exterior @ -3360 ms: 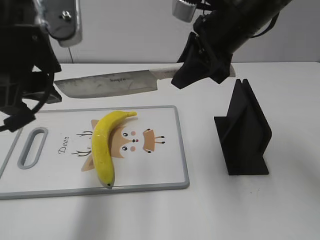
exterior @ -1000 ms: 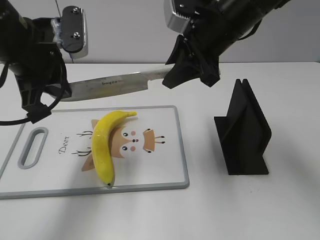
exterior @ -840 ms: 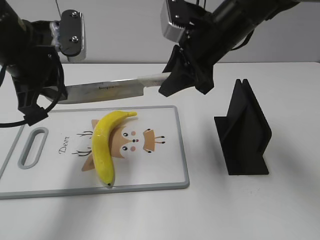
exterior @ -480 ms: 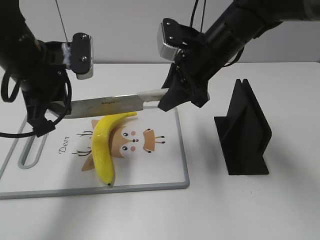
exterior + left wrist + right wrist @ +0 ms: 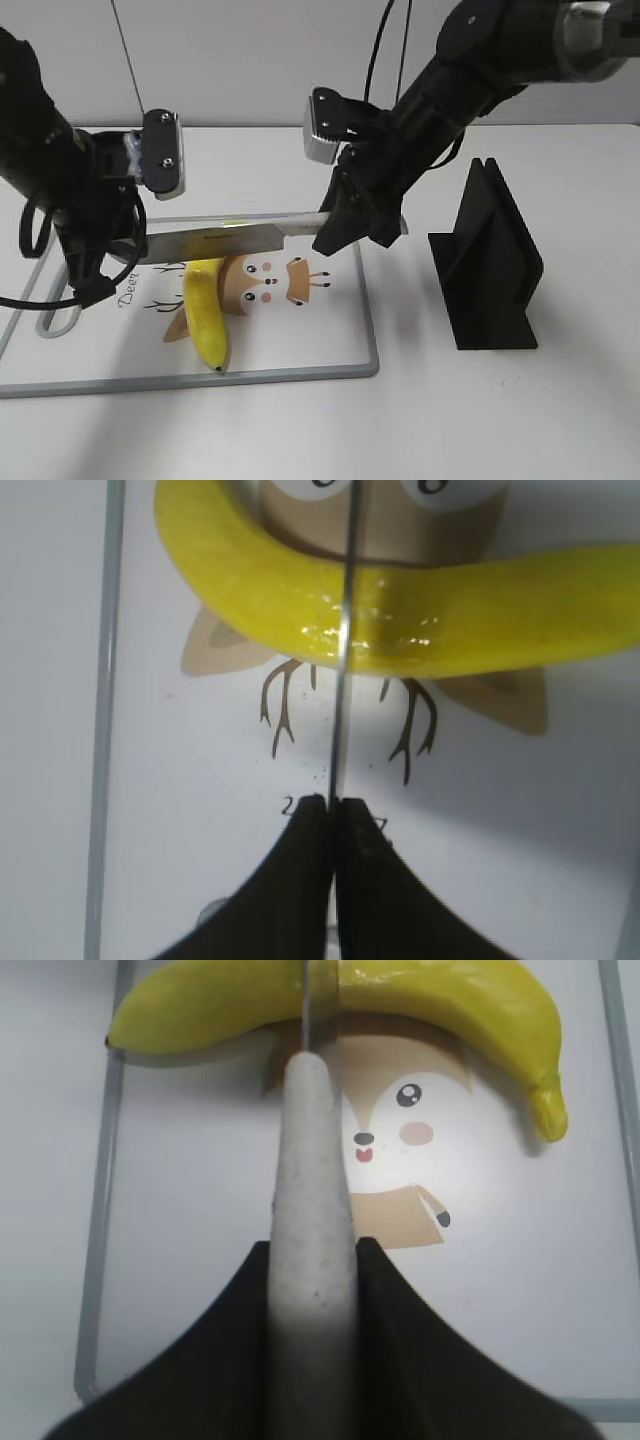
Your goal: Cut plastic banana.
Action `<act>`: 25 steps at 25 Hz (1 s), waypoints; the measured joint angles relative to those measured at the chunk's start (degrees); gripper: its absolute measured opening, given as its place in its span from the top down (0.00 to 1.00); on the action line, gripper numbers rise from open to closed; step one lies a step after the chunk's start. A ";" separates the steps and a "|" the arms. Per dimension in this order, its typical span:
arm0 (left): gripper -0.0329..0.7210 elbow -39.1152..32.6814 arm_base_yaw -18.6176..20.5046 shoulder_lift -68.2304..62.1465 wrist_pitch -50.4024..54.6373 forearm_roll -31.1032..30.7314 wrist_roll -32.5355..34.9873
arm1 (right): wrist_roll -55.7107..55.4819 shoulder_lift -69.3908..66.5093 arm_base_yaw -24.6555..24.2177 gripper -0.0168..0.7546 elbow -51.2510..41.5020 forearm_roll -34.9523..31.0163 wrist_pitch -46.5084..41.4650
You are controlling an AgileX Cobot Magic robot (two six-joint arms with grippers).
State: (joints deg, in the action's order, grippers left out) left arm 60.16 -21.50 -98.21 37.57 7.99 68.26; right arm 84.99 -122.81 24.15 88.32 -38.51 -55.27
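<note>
The yellow plastic banana (image 5: 205, 310) lies on the white cutting board (image 5: 300, 340) with the deer picture. A large knife (image 5: 225, 238) is held level across the banana's upper part, its edge just above the peel. My right gripper (image 5: 345, 228) is shut on the knife's white handle (image 5: 312, 1260). My left gripper (image 5: 120, 245) is shut on the far end of the blade (image 5: 338, 710). In the left wrist view the thin blade crosses the banana (image 5: 450, 610). In the right wrist view the banana (image 5: 440, 1000) lies across the top, beyond the handle.
A black slotted knife stand (image 5: 490, 270) stands on the table to the right of the board. The board's handle hole (image 5: 55, 315) is at its left end, partly behind my left arm. White table lies in front.
Both arms have brought the knife down and toward the front, from well above and behind the board to level just above the banana. The banana has not shifted.
</note>
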 joint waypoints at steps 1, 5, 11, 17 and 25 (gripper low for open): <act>0.97 -0.20 0.07 -0.83 -1.12 0.00 0.12 | 0.05 -0.74 0.00 0.74 0.00 0.44 0.56; 0.97 -0.02 0.12 -4.62 -3.61 0.24 0.31 | -0.65 -2.27 0.18 0.74 0.16 2.38 1.66; 0.97 0.50 0.12 -6.21 -4.26 0.45 0.59 | -1.06 -4.15 0.18 0.73 0.58 3.19 1.74; 0.97 0.55 0.12 -6.93 -4.82 1.13 0.79 | -1.06 -4.67 0.18 0.73 0.58 3.67 1.78; 0.97 0.55 0.12 -7.45 -5.01 2.28 1.29 | -1.06 -4.67 0.18 0.73 0.58 3.95 1.83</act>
State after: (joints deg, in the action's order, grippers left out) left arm 60.71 -21.37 -105.67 32.56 10.27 69.55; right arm 83.94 -127.49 24.33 88.90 -34.56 -53.44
